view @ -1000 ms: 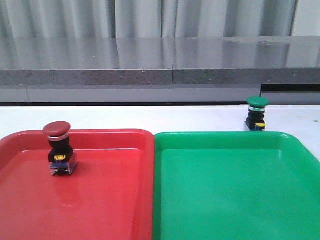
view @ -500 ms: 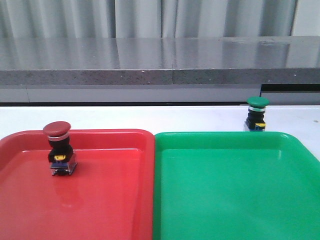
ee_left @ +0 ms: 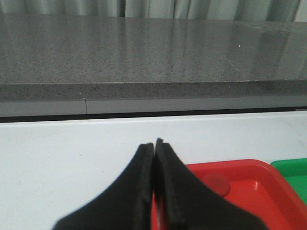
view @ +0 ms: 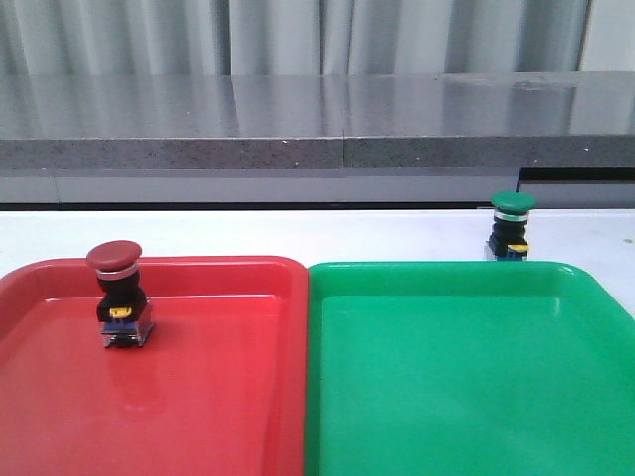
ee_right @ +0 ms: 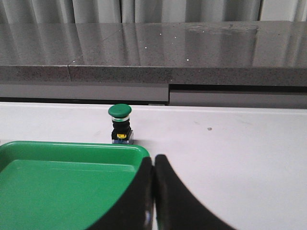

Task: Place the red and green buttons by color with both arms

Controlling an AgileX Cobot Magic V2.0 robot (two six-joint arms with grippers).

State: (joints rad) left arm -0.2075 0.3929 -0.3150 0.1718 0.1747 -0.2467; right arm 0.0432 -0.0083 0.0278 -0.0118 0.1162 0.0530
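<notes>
red button (view: 118, 295) first, at the far left: we see it upright inside the red tray (view: 198, 397), near that tray's back left corner, its dark red cap on top, black body below, a yellow tab and a clear bluish base resting on the tray floor. in our left wrist view only the round cap shows, just past the tool's fingers. the left tool (ee_left: 154, 143) has its two black fingers pressed together with nothing between them, hovering over the near edge of the red tray and the white worktop (view: 298, 233).

moving right, the green tray (view: 466, 377) lies just beside the red one, their long edges touching or nearly so.

further right, the green button (view: 510, 227) stands upright on the bare worktop, just behind the green tray's back right rim and outside it. its green cap, silver collar, black body and yellow tab are plain in the right wrist view.

the right tool (ee_right: 153, 160) is likewise pressed together and holds nothing, poised above the tray's corner, with the green button ahead of its tips and apart from them.
</notes>
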